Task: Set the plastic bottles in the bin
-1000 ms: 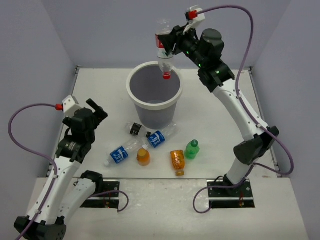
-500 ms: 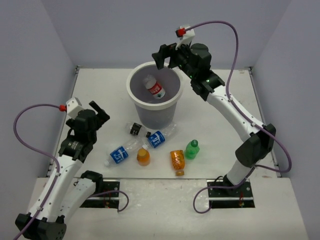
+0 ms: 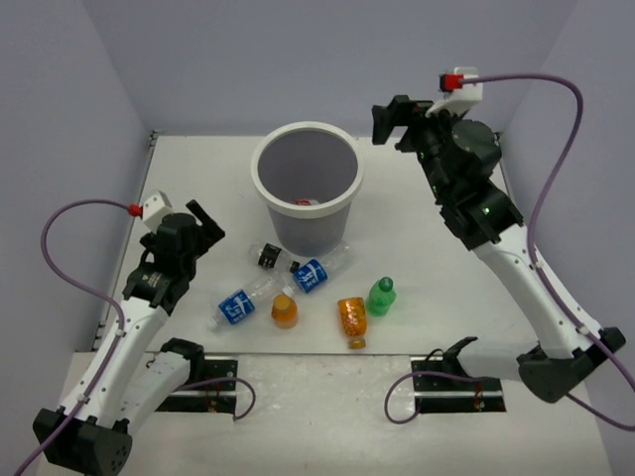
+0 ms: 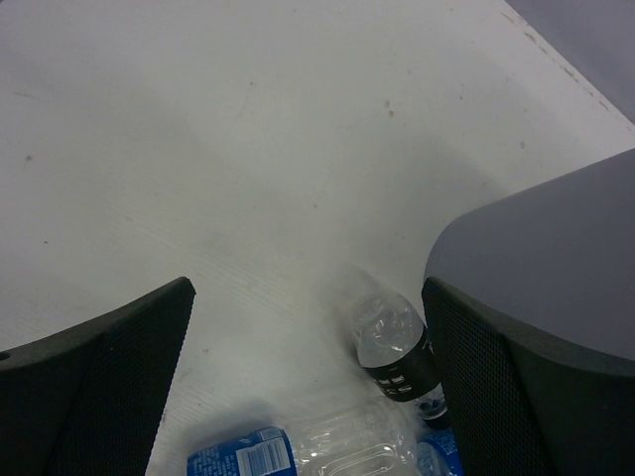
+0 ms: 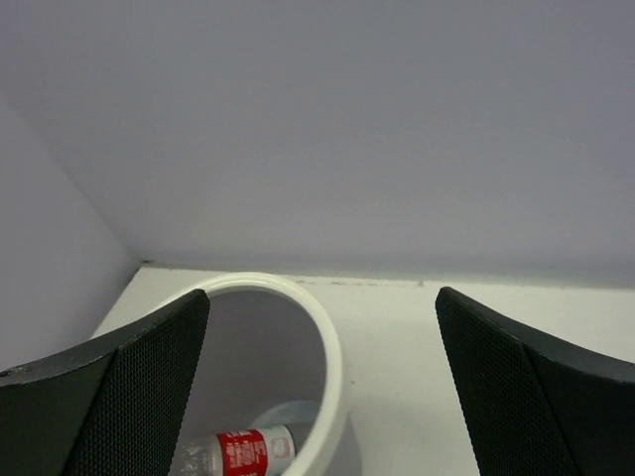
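Right fingers (image 5: 109, 397): spread fully apart and empty. A second ago they clamped a bottle neck-down above the bin; they have since let go and drawn back to the right of the rim, touching nothing.
Red-white labelled bottle (image 5: 248, 451): released. It lies on its side on the bin floor, visible past the rim from the right wrist camera.
Bin (image 3: 255, 169): upright at the middle rear of the counter (image 3: 198, 178). That one bottle is all that shows inside.
Left fingers (image 4: 99, 387): wide open as before and empty, hovering above the counter. The arm has edged slightly toward the near cluster of bottles.
Dark-labelled clear bottle (image 3: 270, 257): on its side just in front of the bin wall, framed between the left fingers in the wrist view. It is probably the next pick.
Upper blue-labelled bottle (image 3: 313, 275): lying beside the dark-labelled one.
Lower blue-labelled bottle (image 3: 236, 306): lying nearer the left arm.
Left orange bottle (image 3: 285, 310): just beside the two blue-labelled ones.
Right orange bottle (image 3: 351, 317): on its side, next to the green bottle (image 3: 381, 297).
Task standing: one bottle binned, six left on the counter. The drop is complete, and either arm is free to reach for the next bottle.
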Controlling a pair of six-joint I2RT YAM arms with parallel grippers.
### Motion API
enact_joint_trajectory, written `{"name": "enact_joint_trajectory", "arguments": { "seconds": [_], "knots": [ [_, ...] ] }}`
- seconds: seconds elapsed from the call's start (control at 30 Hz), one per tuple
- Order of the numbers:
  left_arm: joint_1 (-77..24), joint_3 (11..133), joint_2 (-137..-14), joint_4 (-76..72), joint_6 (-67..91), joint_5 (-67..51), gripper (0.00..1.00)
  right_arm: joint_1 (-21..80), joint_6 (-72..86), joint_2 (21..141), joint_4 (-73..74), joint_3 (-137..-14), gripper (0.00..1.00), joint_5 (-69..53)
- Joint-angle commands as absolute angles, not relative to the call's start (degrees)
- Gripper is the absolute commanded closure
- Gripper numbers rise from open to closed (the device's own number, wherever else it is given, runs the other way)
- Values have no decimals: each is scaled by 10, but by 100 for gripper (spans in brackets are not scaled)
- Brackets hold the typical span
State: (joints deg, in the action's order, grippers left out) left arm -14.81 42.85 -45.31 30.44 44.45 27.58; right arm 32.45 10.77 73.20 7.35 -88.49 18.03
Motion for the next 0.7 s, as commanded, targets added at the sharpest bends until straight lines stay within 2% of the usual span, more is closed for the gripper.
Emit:
{"name": "enact_joint_trajectory", "arguments": {
  "seconds": [0.0, 0.13, 0.27, 0.37, 0.47, 0.57, 0.67],
  "knots": [
    [-149, 415, -463, 279, 450, 225, 0, 305, 196, 659, 141, -796, 1, 327],
    [-149, 405, -468, 278, 412, 139, 0, 272, 266, 545, 171, -671, 1, 288],
    [-149, 405, -454, 326, 345, 25, 0, 242, 283, 498, 191, -611, 1, 230],
    [-150, 391, -426, 376, 333, -23, 0, 235, 232, 502, 192, -605, 1, 185],
    [-150, 375, -391, 358, 338, -117, 0, 234, 209, 521, 204, -615, 1, 139],
    [-150, 398, -387, 368, 325, -173, 0, 233, 203, 538, 208, -619, 1, 131],
    [-150, 414, -402, 391, 285, -279, 0, 233, 201, 551, 212, -621, 1, 139]
  ]
}}
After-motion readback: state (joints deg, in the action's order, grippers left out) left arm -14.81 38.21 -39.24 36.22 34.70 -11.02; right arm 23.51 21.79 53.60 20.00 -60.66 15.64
